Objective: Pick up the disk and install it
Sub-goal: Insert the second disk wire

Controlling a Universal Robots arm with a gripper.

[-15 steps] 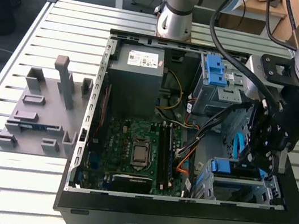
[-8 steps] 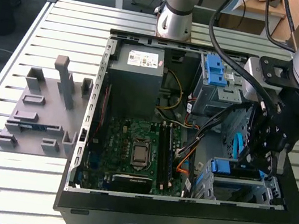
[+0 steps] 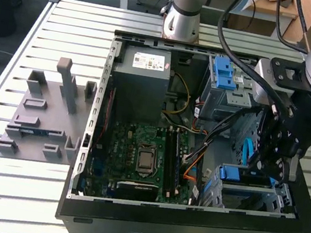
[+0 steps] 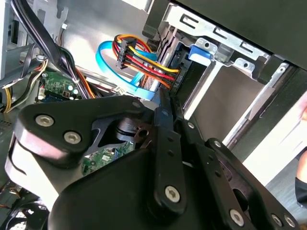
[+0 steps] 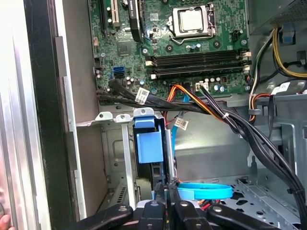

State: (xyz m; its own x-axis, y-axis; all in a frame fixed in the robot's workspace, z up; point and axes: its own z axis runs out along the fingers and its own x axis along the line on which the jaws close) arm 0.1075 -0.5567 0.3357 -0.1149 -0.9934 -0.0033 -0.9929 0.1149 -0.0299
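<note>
With its fingers shut and empty on top of the disk, the gripper presses on it, seemingly to seat it fully in the bay at the case's near right.

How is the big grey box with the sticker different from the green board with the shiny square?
The power supply is a plain grey metal box that stands tall inside the computer case; the motherboard is green, flat and lies on the case floor. The power supply carries a white sticker; the motherboard carries a silver processor socket and many small parts. Both sit inside the open case with wires running near them.
</note>
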